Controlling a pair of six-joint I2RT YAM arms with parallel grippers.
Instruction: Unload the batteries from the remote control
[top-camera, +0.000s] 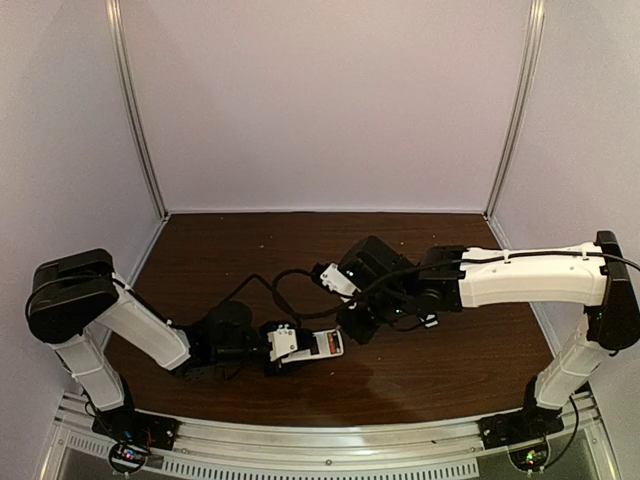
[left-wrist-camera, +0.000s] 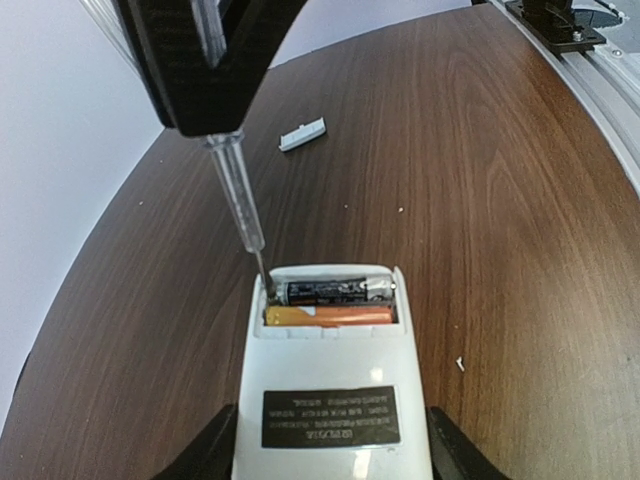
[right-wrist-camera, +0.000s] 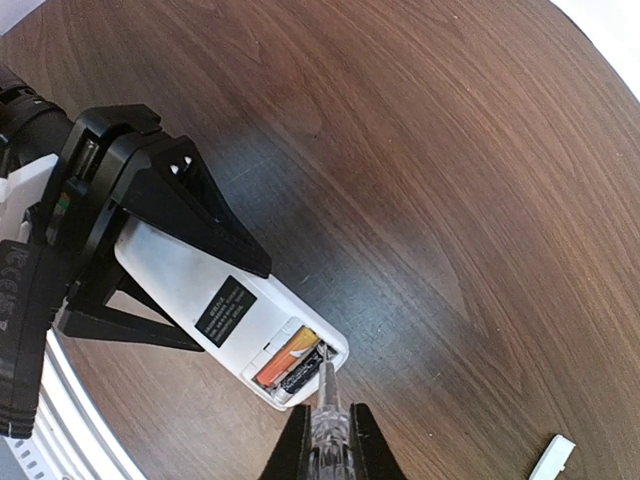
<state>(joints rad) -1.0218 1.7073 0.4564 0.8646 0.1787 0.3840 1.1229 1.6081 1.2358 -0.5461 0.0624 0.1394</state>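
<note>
The remote control (left-wrist-camera: 330, 365) is held back up above the table, its battery bay open at the far end. My left gripper (left-wrist-camera: 330, 452) is shut on the remote's sides. Two batteries sit in the bay: a dark one (left-wrist-camera: 335, 291) at the outer edge and an orange one (left-wrist-camera: 330, 316) beside it. My right gripper (right-wrist-camera: 328, 440) is shut on a clear-handled screwdriver (right-wrist-camera: 326, 395), whose tip rests in the bay at the dark battery's (right-wrist-camera: 300, 375) end. In the top view the two grippers meet over the remote (top-camera: 322, 345) near the table's front centre.
A small flat white plastic piece (left-wrist-camera: 302, 134) lies on the dark wood table (left-wrist-camera: 480, 180) beyond the remote, also seen in the right wrist view (right-wrist-camera: 552, 458). Light walls enclose the table on three sides. A metal rail (top-camera: 320, 440) runs along the near edge.
</note>
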